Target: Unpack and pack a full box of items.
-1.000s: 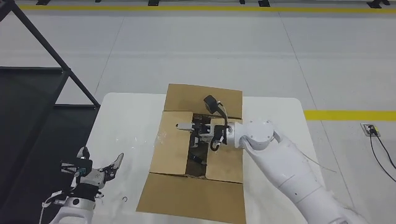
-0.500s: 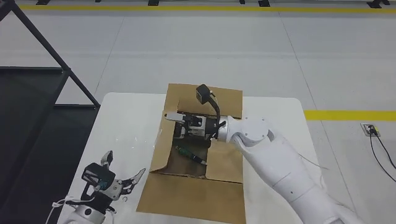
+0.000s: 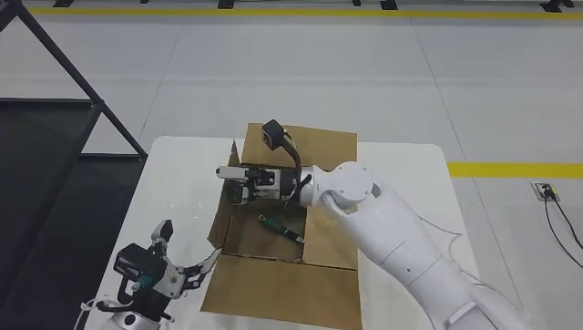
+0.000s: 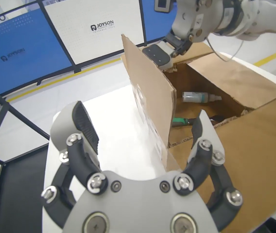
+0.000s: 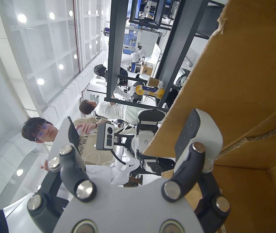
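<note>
1. The room has a grey floor. Blue and white barrier panels stand along 12 o'clock. The white panel carries a dark printed logo with a word, and the blue ones carry paler print.
2. A yellow floor line runs off at 3 o'clock.
3. The white surface carries the open cardboard box at its centre, with the 12 and 6 o'clock flaps folded outward.
4. The 9 o'clock flap stands upright. Its outer face bears pale tape with print too small to read.
5. The right end effector is at that flap's top edge, spread wide and gripping nothing. One finger pad is at the flap's inner side, partway along that edge.
6. The left end effector hovers over the surface at the box's 7 o'clock corner, spread wide and empty.
7. A white bottle lies on the box floor, its label unreadable.
8. A green-handled tool lies near the bottle.
</note>
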Robot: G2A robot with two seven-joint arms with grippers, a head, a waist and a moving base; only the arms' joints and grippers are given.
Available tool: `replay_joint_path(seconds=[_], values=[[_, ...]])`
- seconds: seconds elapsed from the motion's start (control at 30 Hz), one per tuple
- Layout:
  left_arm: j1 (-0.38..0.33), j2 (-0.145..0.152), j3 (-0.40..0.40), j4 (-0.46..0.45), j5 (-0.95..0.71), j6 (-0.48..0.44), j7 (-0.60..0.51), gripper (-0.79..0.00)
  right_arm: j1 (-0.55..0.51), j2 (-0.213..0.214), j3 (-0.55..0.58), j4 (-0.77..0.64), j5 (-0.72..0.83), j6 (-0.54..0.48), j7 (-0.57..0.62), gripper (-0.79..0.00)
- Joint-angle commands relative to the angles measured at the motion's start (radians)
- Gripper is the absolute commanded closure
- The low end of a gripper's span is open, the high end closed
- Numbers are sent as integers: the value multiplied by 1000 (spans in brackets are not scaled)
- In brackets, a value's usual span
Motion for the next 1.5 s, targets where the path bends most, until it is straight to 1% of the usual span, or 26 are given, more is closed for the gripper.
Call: replay_joint_path(seconds=[0.0,0.2,0.4,0.53,0.7,0.83,1.0,1.3,1.47], values=[[-20,-2,12,7,-22,41,-21,-785,9,-9,-6,23,12,-12,34,-785],[-58,-4,11,22,-83,77,-68,-785,23,-28,-8,80,29,-60,102,-785],[-58,-3,-34,31,-150,92,-77,-785,25,-33,17,117,41,-96,138,-785],[-47,-2,-70,49,-174,108,-76,-785,22,-28,42,127,34,-117,142,-785],[-50,-1,-107,109,-185,136,-84,-785,11,-16,80,131,24,-128,146,-785],[-60,0,-120,155,-207,133,-95,-785,-2,-6,108,122,13,-126,148,-785],[-75,2,-121,187,-215,134,-104,-785,-18,4,134,100,-3,-117,148,-785],[-125,4,-96,275,-196,149,-140,-785,-44,16,167,66,-31,-101,147,-785],[-145,5,-83,306,-187,142,-155,-785,-60,23,187,49,-44,-97,148,-785]])
